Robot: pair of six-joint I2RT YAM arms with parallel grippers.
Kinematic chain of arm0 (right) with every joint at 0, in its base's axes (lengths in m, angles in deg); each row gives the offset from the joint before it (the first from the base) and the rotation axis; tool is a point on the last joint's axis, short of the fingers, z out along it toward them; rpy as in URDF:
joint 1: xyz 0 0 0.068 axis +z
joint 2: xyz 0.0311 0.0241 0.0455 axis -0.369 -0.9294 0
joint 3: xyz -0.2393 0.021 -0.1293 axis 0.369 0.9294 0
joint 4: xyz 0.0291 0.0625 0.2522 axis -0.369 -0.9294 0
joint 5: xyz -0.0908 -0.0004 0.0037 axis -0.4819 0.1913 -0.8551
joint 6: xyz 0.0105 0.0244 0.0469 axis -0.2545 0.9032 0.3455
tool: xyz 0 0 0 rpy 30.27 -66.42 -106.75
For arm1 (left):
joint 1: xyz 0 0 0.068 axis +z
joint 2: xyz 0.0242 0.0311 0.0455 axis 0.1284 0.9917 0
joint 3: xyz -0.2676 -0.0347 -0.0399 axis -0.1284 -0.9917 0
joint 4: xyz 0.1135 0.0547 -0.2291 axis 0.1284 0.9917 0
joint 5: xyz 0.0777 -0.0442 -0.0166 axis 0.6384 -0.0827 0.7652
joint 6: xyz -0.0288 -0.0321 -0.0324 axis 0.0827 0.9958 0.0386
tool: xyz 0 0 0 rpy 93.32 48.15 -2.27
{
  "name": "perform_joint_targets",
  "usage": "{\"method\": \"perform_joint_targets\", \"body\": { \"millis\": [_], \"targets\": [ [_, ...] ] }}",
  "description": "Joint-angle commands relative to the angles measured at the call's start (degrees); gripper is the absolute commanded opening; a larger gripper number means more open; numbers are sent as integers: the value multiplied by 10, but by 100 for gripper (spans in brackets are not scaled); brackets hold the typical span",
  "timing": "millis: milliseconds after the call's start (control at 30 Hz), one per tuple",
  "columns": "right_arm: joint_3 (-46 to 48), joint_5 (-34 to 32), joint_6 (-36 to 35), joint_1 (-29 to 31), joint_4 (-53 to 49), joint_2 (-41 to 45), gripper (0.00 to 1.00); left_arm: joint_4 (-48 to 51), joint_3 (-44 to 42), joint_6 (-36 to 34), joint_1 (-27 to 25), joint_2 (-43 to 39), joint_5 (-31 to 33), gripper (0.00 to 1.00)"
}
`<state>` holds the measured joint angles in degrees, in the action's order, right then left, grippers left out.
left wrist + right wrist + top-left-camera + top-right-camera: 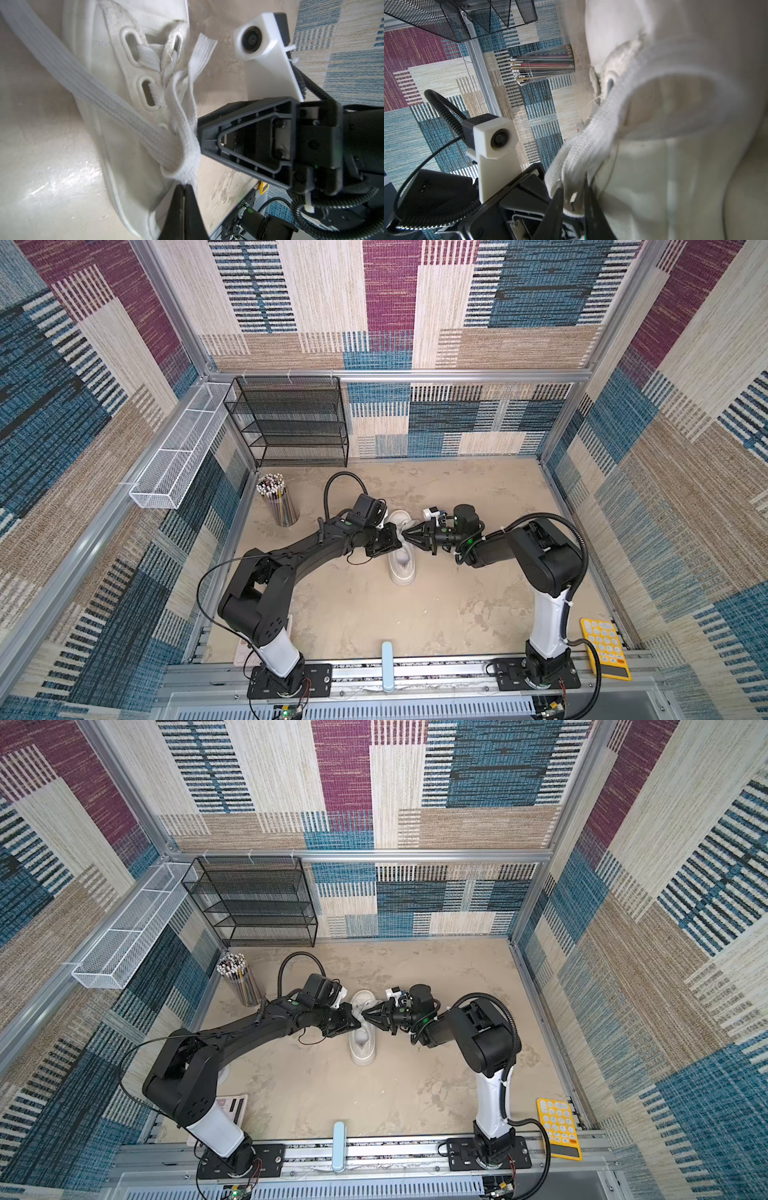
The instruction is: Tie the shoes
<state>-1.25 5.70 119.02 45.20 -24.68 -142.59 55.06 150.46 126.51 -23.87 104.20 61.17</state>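
Left pincer [184, 186] pinches flat, ribbed woven lace [116, 104] beside smooth white sneaker [108, 54].

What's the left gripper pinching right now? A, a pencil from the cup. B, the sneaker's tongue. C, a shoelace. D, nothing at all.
C: in the left wrist view the left gripper is shut on a fold of the flat white shoelace, right beside the white sneaker.
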Motion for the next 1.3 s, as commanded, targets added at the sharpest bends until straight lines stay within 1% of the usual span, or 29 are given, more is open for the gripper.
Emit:
{"method": "perform_joint_targets", "body": {
  "millis": [0, 133, 233, 300, 400, 500, 633, 733, 767, 800, 867, 933, 1033, 1133, 1267],
  "targets": [
    [7, -4, -11, -5, -3, 11, 25, 17, -7, -9, 3, -15, 14, 0],
    [20, -6, -14, -10, -4, 21, 28, 28, -7, -12, 3, -32, 18, 0],
    [29, -8, -19, -14, -7, 30, 28, 41, -4, -15, 4, -47, 22, 0],
    [30, -10, -33, -17, -26, 40, 28, 49, 0, -16, 6, -55, 22, 0],
    [29, -23, -76, -23, -76, 60, 29, 63, 7, -19, 9, -66, 21, 0],
    [16, -52, -161, -27, -166, 90, 30, 77, 15, -20, 11, -82, 21, 0],
    [-38, -147, -344, -27, -354, 143, 31, 105, 50, -26, 16, -101, 22, 0],
    [-56, -211, -462, -25, -413, 187, 34, 124, 98, -34, 21, -99, 16, 0],
    [-54, -223, -488, -25, -416, 203, 36, 131, 115, -39, 23, -94, 13, 0],
    [-49, -240, -523, -25, -416, 221, 41, 138, 135, -42, 25, -87, 7, 0],
    [-44, -240, -582, -24, -415, 252, 50, 145, 170, -46, 30, -69, -8, 0],
    [-45, -238, -630, -21, -417, 270, 55, 149, 202, -48, 32, -49, -23, 0],
    [-35, -249, -693, 0, -396, 288, 57, 152, 245, -47, 33, -21, -43, 0],
    [-12, -276, -753, 33, -343, 300, 61, 161, 289, -49, 33, 2, -56, 0],
    [-13, -255, -757, 43, -288, 283, 61, 171, 322, -50, 32, 17, -66, 0]
  ]
}}
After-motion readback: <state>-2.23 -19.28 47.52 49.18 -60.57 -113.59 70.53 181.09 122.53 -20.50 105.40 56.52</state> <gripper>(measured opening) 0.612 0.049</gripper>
